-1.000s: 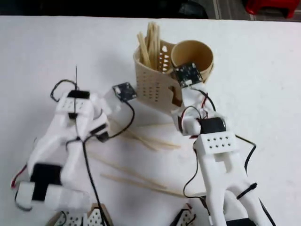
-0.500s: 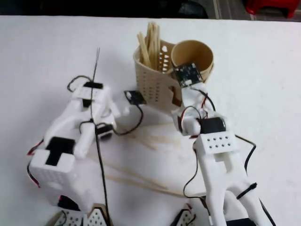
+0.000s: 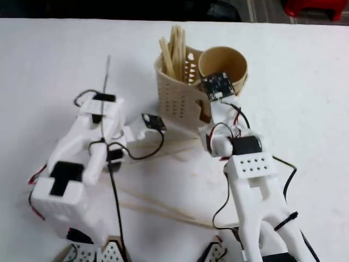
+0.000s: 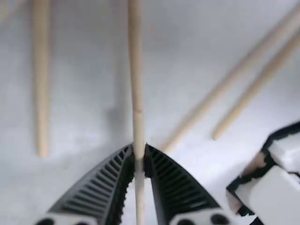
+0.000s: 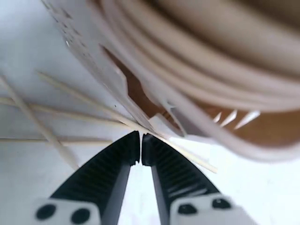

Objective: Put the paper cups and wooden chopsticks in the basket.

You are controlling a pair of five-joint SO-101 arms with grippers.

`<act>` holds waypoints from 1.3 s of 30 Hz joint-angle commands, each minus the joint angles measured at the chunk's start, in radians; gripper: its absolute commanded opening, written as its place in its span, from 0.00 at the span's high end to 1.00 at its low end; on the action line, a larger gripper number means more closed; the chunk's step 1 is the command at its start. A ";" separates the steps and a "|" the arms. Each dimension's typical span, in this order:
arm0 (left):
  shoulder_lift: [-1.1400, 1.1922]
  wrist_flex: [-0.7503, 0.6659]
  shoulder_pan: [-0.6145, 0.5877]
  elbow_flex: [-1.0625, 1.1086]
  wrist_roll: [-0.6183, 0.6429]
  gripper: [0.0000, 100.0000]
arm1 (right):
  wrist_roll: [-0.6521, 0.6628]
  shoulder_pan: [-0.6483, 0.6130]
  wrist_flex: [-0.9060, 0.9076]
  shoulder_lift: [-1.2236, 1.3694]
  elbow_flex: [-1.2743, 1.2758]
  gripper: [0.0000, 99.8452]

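Wooden chopstick tight in left pincer.

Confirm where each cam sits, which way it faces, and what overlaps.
High view: fixed above the table, looking down on basket, paper cup, loose chopsticks; left arm and right arm show.
Left wrist view: on the left wrist, facing the table; left gripper shows, shut on a chopstick.
Right wrist view: on the right wrist, facing the basket wall; right gripper shows, shut.
Shared: high and right wrist views both show basket and paper cup.
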 commanded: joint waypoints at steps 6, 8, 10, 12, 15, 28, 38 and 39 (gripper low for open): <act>-0.421 0.229 -0.163 -0.031 -0.232 0.98 | -0.005 0.013 -0.016 -0.028 -0.005 0.98; -0.493 0.235 -0.205 -0.029 -0.267 0.98 | -0.005 0.013 -0.016 -0.028 -0.005 0.98; -0.558 0.235 -0.248 -0.031 -0.296 0.98 | -0.005 0.013 -0.016 -0.028 -0.005 0.98; -0.621 0.235 -0.286 -0.037 -0.322 0.98 | -0.005 0.013 -0.016 -0.028 -0.005 0.98; -0.725 0.233 -0.314 -0.037 -0.333 0.98 | -0.005 0.013 -0.016 -0.028 -0.005 0.98; -1.090 -0.041 -0.033 -0.203 0.284 0.98 | -0.009 0.013 -0.013 -0.030 -0.005 0.98; -1.090 -0.615 0.220 -0.235 0.822 0.98 | -0.009 0.013 -0.008 -0.030 -0.005 0.98; -1.089 -0.663 0.242 -0.233 0.859 0.98 | -0.009 0.013 -0.008 -0.030 -0.005 0.98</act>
